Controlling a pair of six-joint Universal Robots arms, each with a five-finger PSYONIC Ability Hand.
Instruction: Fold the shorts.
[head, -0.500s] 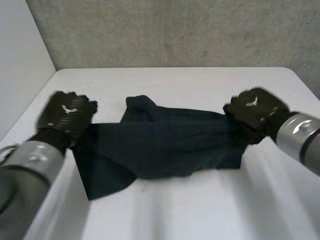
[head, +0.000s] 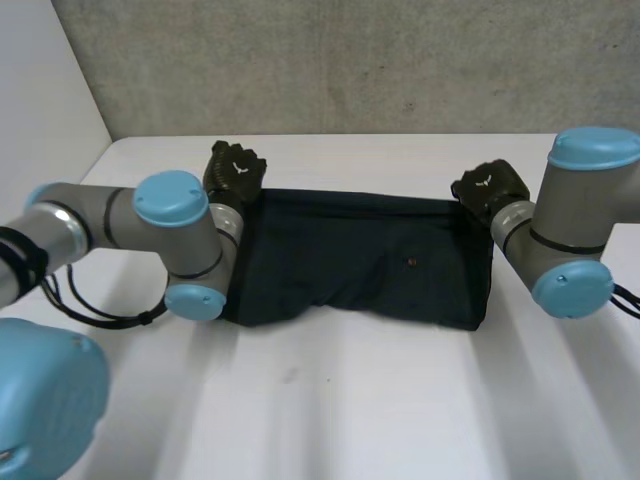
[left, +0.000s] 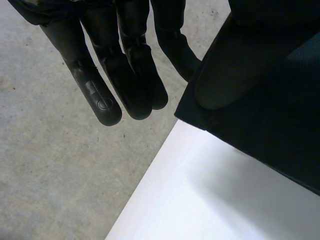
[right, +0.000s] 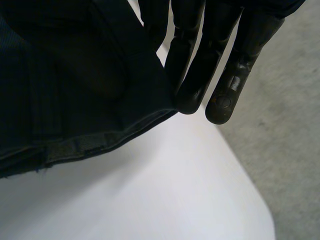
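The dark navy shorts (head: 360, 260) are stretched wide between my hands, their far edge still raised above the white table (head: 350, 410). My left hand (head: 235, 170) is at their far left corner and my right hand (head: 490, 185) at their far right corner. In the left wrist view the thumb presses the shorts' corner (left: 270, 110) against one finger, while the other fingers (left: 130, 75) stay straight beside it. In the right wrist view the corner (right: 60, 75) is pinched the same way, with straight fingers (right: 195, 65) behind its edge.
Both arms reach across the table's sides to its far part. A grey concrete wall (head: 350, 60) rises just behind the far table edge, close to both hands. A white panel (head: 40, 140) stands at the left. Bare table lies in front of the shorts.
Both hands have carried the shorts' edge away from me to the far side. The cloth, earlier hanging rumpled between the hands, is now stretched out between them, its far edge still held up.
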